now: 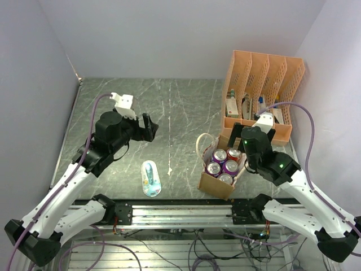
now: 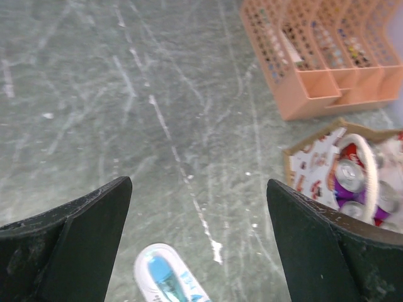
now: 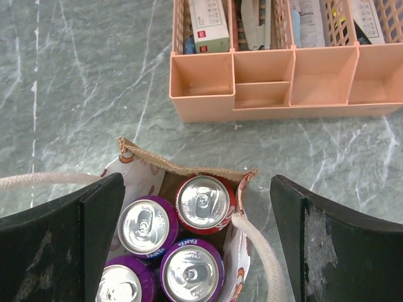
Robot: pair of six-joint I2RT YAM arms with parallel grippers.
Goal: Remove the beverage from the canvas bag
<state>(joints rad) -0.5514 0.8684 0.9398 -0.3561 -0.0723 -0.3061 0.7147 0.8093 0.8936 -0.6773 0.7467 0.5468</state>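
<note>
Over on the left, the left gripper (image 1: pixel 148 127) hangs above bare table with its jaws spread wide and nothing between them. A white and blue packet (image 1: pixel 151 178) lies flat just below and toward its base side, and the canvas bag (image 1: pixel 210 182) sits well off to its right. That arm looks poorly placed for this job.

The bag stands open-mouthed, its cream handles (image 1: pixel 201 145) flopped outward, with a cluster of cans (image 1: pixel 224 166) packed upright inside. Their long axes run straight up, with the lids facing the ceiling.

The right gripper (image 1: pixel 241 144) is clearly the nearer one. It is poised directly over the far end of the bag, its jaws fully apart and empty. I'd judge that a straight drop onto one can is what the move calls for.

The right wrist view shows what the overhead view cannot. The red can (image 3: pixel 204 202) sits almost centred between the fingers (image 3: pixel 94 220), right by the bag's frayed far rim (image 3: pixel 182 167), with purple cans (image 3: pixel 146 226) crowding it on the near side. One handle runs across the left finger's path, and the other lies beside the red can on the right.

Beyond the right gripper stands the orange file organizer (image 1: pixel 262 73), which has no part in this.
</note>
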